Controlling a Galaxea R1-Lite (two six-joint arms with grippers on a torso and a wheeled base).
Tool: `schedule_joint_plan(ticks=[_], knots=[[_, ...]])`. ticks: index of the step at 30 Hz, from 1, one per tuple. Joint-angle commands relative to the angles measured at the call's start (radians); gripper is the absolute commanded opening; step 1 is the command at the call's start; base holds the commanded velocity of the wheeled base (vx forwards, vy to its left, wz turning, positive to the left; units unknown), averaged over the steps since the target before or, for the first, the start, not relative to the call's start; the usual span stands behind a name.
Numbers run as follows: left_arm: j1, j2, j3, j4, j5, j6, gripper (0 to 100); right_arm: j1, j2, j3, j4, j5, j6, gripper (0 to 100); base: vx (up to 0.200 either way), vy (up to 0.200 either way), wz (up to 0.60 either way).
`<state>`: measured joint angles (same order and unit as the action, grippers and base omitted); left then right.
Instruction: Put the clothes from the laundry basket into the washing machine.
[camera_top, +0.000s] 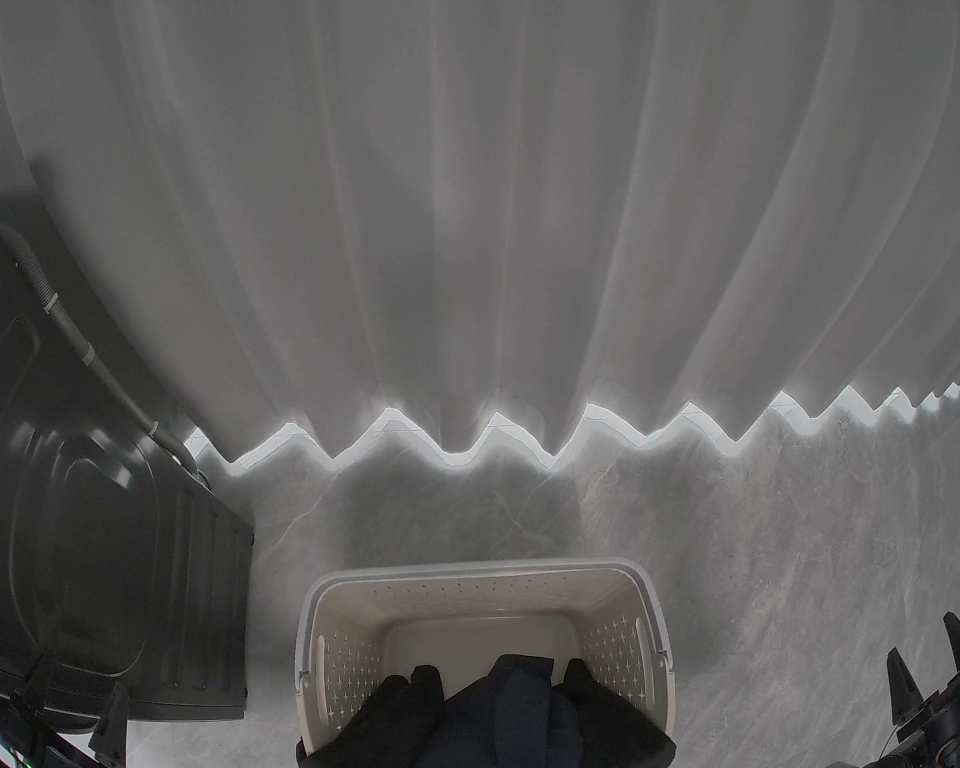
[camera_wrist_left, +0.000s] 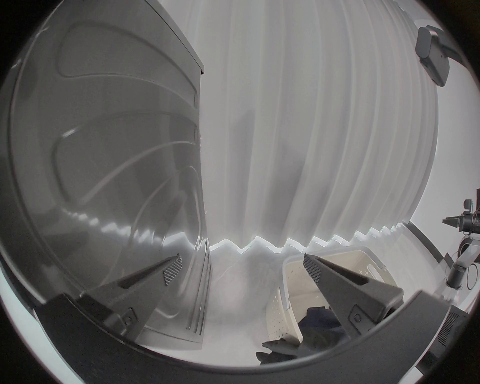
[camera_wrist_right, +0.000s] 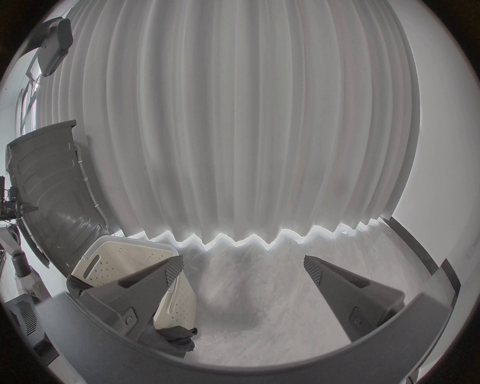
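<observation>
Here, dark clothes (camera_top: 500, 715) lie in the laundry basket (camera_top: 478, 572), apart from the left gripper (camera_wrist_left: 241, 262) and right gripper (camera_wrist_right: 241, 264), both splayed and empty. The right wrist view adds cloth overhanging the rim.

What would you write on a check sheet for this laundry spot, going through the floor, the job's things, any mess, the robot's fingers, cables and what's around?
Surface: grey marbled floor.
Job's things: white laundry basket standing on the floor; dark clothes heaped at its near end, some draped over the rim; dark washing machine to the basket's left.
Clutter: nothing seen.
Grippers: left gripper beside the washing machine, fingers open, empty; right gripper above the floor to the basket's right, fingers open, empty.
Cables: ribbed grey hose running along the washing machine.
Surroundings: white pleated curtain behind everything, with light showing at its hem.
</observation>
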<state>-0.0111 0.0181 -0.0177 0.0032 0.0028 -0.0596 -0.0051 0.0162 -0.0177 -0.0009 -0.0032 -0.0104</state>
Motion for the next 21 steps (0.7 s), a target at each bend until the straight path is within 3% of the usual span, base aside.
schedule_joint_plan(ticks=[1, 21], knots=[[0.000, -0.017, 0.016, 0.000, 0.000, 0.000, 100, -0.001, -0.016, 0.018, -0.001, 0.000, 0.000, 100, 0.000, 0.000, 0.00], [0.000, -0.017, 0.016, 0.000, 0.000, -0.003, 100, 0.001, -0.016, 0.018, 0.001, 0.002, 0.000, 100, 0.000, 0.000, 0.00]])
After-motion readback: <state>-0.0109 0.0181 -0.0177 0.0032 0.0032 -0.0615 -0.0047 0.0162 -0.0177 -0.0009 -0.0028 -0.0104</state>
